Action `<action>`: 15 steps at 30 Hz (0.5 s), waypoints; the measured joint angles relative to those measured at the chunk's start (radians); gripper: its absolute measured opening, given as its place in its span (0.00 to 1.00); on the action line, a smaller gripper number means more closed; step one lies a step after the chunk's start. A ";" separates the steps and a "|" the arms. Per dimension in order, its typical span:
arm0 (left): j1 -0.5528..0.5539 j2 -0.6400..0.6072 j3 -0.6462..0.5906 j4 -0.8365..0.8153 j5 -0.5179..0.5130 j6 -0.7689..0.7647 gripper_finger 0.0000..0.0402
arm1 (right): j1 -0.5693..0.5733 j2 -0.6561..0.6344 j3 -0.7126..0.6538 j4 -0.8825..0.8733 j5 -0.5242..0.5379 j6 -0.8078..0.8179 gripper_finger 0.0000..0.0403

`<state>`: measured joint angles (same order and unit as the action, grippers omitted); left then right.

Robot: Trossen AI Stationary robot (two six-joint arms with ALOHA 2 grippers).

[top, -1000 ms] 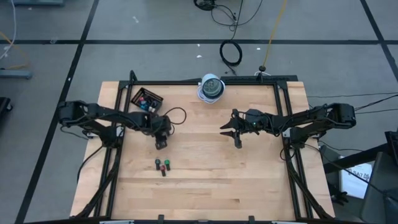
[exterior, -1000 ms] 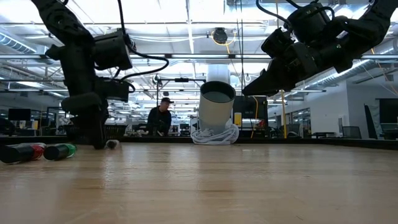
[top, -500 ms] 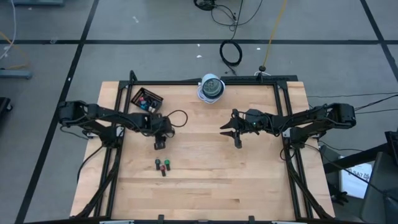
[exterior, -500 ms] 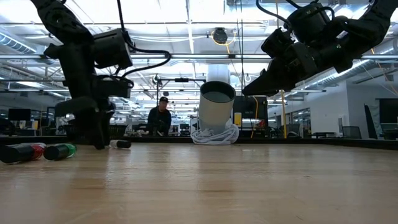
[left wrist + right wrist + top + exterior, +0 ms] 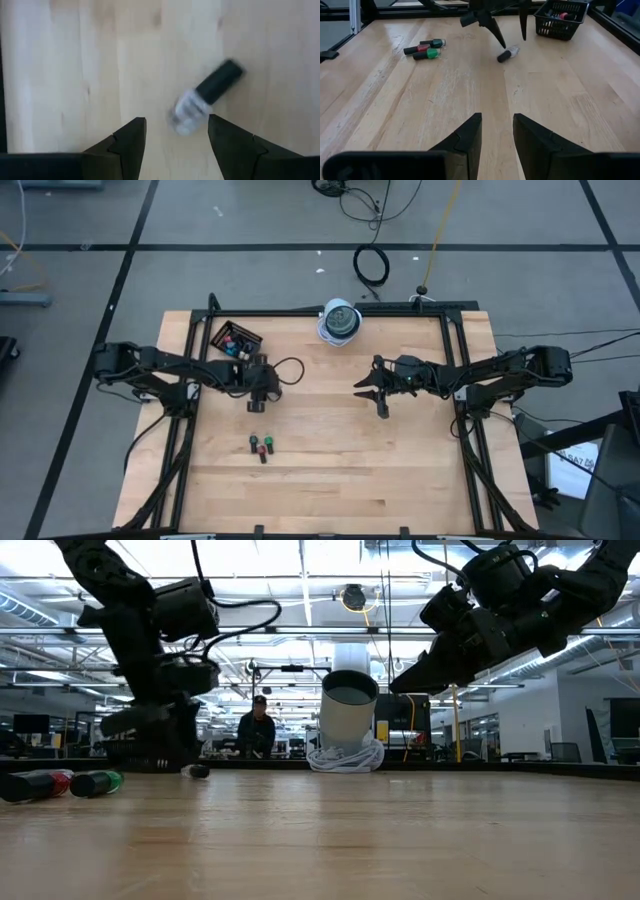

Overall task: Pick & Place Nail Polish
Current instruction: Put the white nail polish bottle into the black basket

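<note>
At left centre of the high view, the left gripper [image 5: 256, 402] hovers with fingers apart above a clear nail polish bottle [image 5: 202, 98] lying loose on the table [image 5: 400, 470], while right of centre the right gripper [image 5: 372, 394] waits empty, fingers narrowly apart.

Left tool [image 5: 175, 137] agape, low — right tool [image 5: 497, 132] seemingly narrower

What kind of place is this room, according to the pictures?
Probably a robotics lab in a large open workshop. A wooden table carries two framed robot arms, cables lie on the taped floor, and a person sits among monitors behind.
</note>
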<state>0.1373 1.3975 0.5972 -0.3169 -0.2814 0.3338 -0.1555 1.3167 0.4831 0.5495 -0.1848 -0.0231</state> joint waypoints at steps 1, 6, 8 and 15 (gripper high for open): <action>0.004 0.000 0.000 0.019 0.017 0.018 0.53 | 0.000 0.000 0.000 0.000 0.000 0.000 0.25; 0.039 -0.001 0.001 0.031 0.078 0.100 0.53 | 0.000 0.000 0.000 0.000 0.000 0.000 0.25; 0.055 -0.001 0.001 0.031 0.105 0.106 0.53 | 0.000 0.000 0.000 0.000 0.000 0.000 0.25; 0.099 -0.001 0.001 0.032 0.181 -0.008 0.53 | 0.000 0.000 0.000 0.000 0.000 -0.001 0.25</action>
<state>0.2362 1.3964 0.5983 -0.2845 -0.1002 0.3254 -0.1551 1.3167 0.4831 0.5495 -0.1848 -0.0238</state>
